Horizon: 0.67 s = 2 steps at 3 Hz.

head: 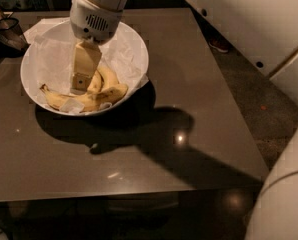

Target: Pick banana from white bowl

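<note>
The one camera looks steeply down from above the near edge of the dark brown glossy table [204, 114], fairly close (the robot's white arm casing [249, 29] crowds the right side); the gripper [82, 81] hangs over the wide white paper-lined bowl [135, 46] at upper left.

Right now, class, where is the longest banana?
In the camera view, the banana lies inside the white bowl, along its near side, at the far-left corner of the table; the gripper hangs over it.
</note>
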{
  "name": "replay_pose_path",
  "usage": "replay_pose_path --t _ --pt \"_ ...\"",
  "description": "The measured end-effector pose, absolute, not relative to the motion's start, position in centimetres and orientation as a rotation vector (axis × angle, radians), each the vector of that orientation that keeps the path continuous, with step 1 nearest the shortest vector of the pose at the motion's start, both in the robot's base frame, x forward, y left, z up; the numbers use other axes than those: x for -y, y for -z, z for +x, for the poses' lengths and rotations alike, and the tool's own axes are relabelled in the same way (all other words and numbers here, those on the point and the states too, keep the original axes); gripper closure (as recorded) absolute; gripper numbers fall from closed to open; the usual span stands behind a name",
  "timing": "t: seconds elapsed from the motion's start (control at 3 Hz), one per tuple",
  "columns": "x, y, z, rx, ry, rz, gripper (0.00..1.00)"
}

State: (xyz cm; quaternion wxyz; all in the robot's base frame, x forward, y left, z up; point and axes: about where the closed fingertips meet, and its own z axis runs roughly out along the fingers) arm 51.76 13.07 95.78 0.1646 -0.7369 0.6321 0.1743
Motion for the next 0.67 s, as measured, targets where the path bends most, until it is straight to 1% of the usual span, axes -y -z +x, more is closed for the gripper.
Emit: replay_pose_path --t 0.33,0.67 --pt "-13.09 -95.74 51.84 -1.799 -0.500 -2.101 0.35" --pt "-13.11 -95.66 52.03 -1.794 -0.506 -2.102 0.52"
